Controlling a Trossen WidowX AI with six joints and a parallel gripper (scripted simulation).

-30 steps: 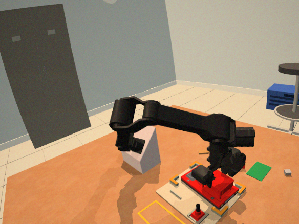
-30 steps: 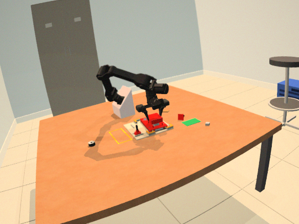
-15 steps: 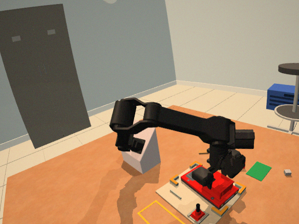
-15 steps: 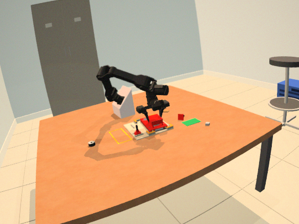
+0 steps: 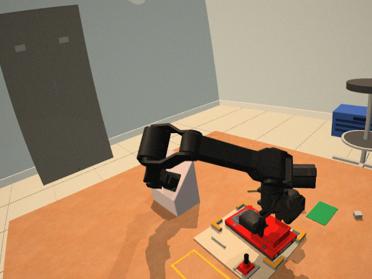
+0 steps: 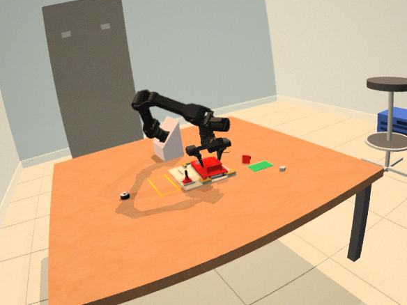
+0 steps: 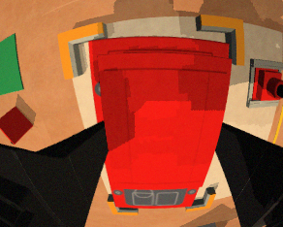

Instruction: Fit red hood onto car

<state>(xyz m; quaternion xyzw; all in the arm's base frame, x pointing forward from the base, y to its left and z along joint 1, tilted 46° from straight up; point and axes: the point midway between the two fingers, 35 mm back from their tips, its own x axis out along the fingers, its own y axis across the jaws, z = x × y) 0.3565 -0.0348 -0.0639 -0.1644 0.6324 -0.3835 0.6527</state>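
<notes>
1. pincer: closed on the hood, one finger pressed against each long side of the red shell; the fingers point straight down from the wrist.
2. hood: over the car in the jig, lined up with the orange corner brackets. in the wrist view the car's grey front end shows just past the hood's near edge. whether the hood already rests flat on the deck or hangs slightly above it cannot be told.
3. pegs and corner holes: hidden under the shell, so their engagement cannot be checked.
4. base board: carries the jig and, near one corner, a small red block with a black post.
5. surroundings: a green patch, a small red cube and a white wedge lie apart on the table.
6. risks, as judged: letting go before the pegs enter would leave the hood tilted; pressing down off-line could jam a boss on a peg; lifting away with the fingers barely parted could drag the hood up again.
</notes>
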